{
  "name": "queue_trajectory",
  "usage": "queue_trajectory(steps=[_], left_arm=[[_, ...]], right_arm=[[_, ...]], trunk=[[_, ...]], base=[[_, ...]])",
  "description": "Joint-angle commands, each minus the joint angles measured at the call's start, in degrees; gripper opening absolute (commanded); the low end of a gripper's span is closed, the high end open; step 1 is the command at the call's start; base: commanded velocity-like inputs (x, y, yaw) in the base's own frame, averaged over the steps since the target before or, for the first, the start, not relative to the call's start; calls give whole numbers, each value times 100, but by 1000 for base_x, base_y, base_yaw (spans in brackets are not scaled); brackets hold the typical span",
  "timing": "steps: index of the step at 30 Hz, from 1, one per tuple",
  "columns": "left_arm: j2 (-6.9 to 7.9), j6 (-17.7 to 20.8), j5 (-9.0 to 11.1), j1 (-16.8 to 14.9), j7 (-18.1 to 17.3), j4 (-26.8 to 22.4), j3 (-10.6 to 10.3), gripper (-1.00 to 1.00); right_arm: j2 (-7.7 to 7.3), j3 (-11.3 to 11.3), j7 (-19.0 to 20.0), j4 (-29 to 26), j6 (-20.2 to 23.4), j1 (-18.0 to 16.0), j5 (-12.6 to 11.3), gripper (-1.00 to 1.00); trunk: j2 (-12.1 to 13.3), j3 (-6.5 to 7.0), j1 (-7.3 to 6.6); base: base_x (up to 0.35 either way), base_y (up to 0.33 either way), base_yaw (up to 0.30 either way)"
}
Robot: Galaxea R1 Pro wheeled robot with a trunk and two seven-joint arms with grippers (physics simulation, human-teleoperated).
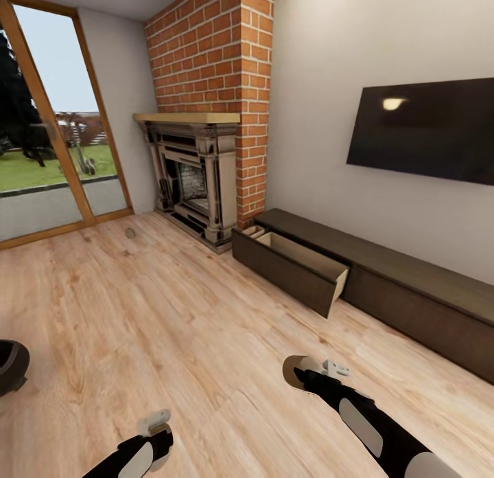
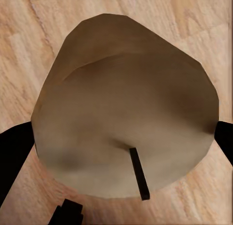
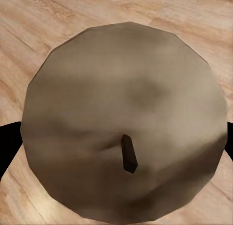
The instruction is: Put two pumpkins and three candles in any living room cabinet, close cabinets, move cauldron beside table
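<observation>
Tan-olive wax, both grippers loaded. Left gripper (image 2: 121, 137) is clamped on a candle (image 2: 126, 108): stubby cylinder with a flat round end and a short dark wick, black fingers (image 2: 14, 152) pressing on either side of it, plank floor (image 2: 29, 31) behind. Right gripper (image 3: 124, 133) is clamped on a second candle (image 3: 126, 123), same dull brown wax, round face, small dark wick near its centre. In the head view a third candle (image 1: 130, 233) lies on the floor well ahead of the left gripper, near the fireplace (image 1: 195, 179). Cabinet (image 1: 384, 286) sits ahead of the right gripper, low dark brown, one drawer (image 1: 291, 262) pulled out, pale inside. Cauldron (image 1: 10, 365), matte black, sits off to the left gripper's outer side.
</observation>
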Motion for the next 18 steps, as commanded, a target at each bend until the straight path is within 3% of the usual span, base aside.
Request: queue_trajectory(steps=[1, 12, 18], left_arm=[[7, 21, 35, -3, 46, -18, -49, -100], [3, 25, 35, -3, 46, -18, -49, -100], [6, 27, 35, -3, 46, -18, -47, -100]], right_arm=[[-7, 23, -10, -10, 8, -6, -34, -100], [-5, 23, -10, -10, 8, -6, -29, -100], [-3, 23, -10, -10, 8, -6, -29, -100]], trunk=[[-3, -5, 3], [-3, -5, 3], [-3, -5, 3]], base=[[343, 0, 3], [343, 0, 3], [343, 0, 102]])
